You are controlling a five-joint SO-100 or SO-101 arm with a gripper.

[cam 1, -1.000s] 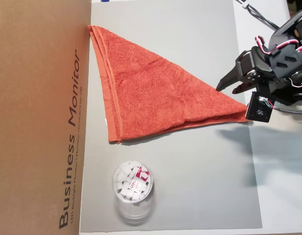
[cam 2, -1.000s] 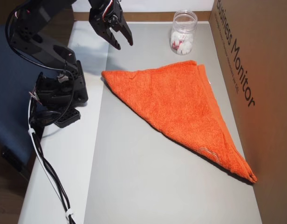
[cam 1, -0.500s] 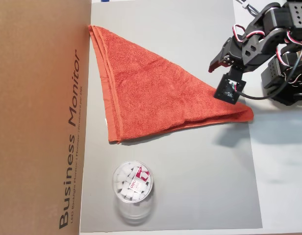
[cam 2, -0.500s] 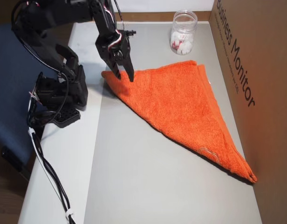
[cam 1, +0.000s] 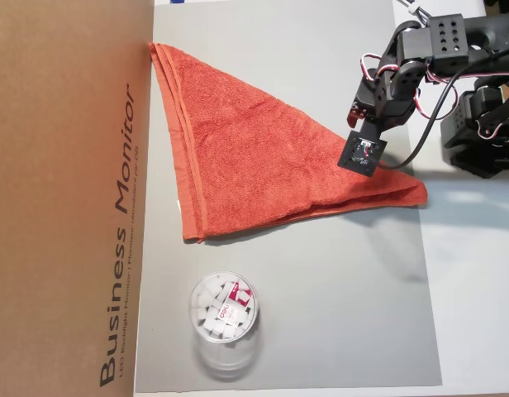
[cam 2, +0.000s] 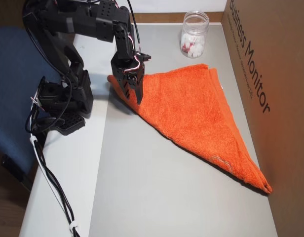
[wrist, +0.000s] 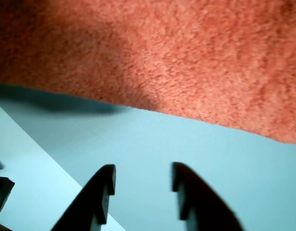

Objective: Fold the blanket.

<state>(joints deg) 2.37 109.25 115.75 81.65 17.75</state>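
Hovering low, my jaws [wrist: 141,185] stand parted and empty, tips just above the grey mat [cam 1: 321,314] beside the blanket's [cam 1: 254,157] near corner. That orange-red terry blanket lies doubled into a triangle on the mat, its short hemmed edge facing the cardboard box [cam 1: 64,198]. I judge it soft, limp and grippy, so I'd pinch both layers at the pointed corner [cam 2: 115,81].

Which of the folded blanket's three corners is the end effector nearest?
The pointed corner of the blanket beside the arm's base: the open end effector hangs over it. Of the other two corners, one lies against the cardboard box, the other near the plastic jar.
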